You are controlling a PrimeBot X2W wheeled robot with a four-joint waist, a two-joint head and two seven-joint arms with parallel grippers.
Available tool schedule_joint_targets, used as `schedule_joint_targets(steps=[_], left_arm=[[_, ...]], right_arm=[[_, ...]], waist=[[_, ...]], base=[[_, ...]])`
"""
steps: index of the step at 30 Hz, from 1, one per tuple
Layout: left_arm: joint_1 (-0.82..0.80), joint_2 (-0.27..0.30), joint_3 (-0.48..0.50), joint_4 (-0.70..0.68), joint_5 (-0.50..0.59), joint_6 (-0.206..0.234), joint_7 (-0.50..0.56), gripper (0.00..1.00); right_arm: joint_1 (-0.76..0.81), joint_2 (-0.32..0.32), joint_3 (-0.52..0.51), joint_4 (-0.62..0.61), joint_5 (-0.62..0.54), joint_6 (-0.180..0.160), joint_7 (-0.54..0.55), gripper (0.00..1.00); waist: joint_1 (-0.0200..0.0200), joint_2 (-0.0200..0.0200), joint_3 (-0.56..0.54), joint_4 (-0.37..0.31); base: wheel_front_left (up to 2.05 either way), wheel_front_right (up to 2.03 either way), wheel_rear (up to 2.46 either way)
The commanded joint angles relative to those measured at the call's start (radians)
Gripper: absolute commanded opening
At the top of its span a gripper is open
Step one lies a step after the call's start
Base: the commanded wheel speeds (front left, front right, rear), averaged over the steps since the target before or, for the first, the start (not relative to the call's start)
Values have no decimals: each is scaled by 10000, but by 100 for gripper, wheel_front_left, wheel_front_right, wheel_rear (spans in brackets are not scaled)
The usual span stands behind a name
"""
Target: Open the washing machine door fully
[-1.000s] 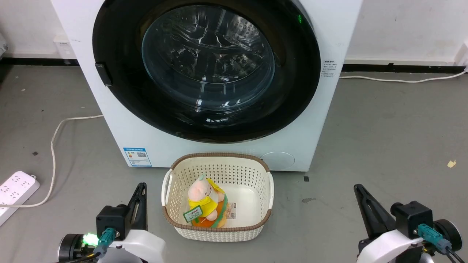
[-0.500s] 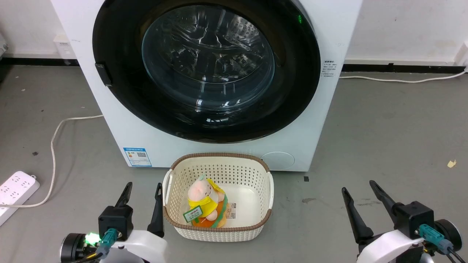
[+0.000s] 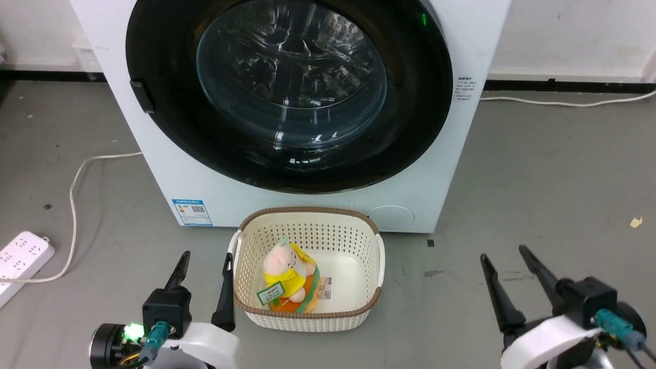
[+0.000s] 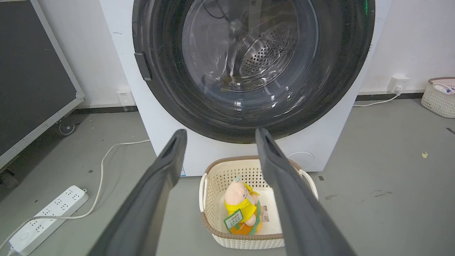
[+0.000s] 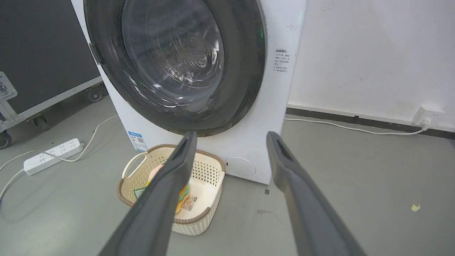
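The washing machine (image 3: 169, 174) is a big white front loader standing on the grey floor straight ahead. Its door (image 3: 292, 77), a glossy black ring around a bulging glass window, lies flat against the front, with a small black latch (image 3: 142, 96) on its left edge. The left wrist view shows the door (image 4: 249, 53) and latch (image 4: 143, 66) from lower down. My left gripper (image 3: 207, 255) is open and empty at the lower left, well short of the machine. My right gripper (image 3: 503, 253) is open and empty at the lower right. Both hover over the floor.
A cream perforated basket (image 3: 307, 320) holding a plush toy (image 3: 287, 271) sits on the floor just in front of the machine, beside my left gripper. A white power strip (image 3: 20, 253) and its cable lie to the left. A black wheeled case (image 4: 32, 71) stands far left.
Both grippers went from shut to open, fingers spread wide. The head camera shifted a little, so the whole picture moved slightly upward.
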Motion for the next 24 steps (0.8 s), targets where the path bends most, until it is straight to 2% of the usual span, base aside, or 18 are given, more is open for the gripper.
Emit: schedule_joint_targets(steps=[1,16,24], left_arm=[[-130,5,-59,10,-4,79,-101,100],[-510,7,-340,-64,-29,206,-405,100],[-730,8,-493,-122,-46,286,-568,100]], right_arm=[[-302,-119,37,25,191,-1,-110,100],[-1760,-680,40,288,2189,-2,-130,100],[-2840,-838,-199,835,3373,-3,38,100]], waist=[[-1,-1,63,26],[-1,-1,750,295],[-1,-1,1164,487]], base=[[0,0,0],[0,0,0],[0,0,0]])
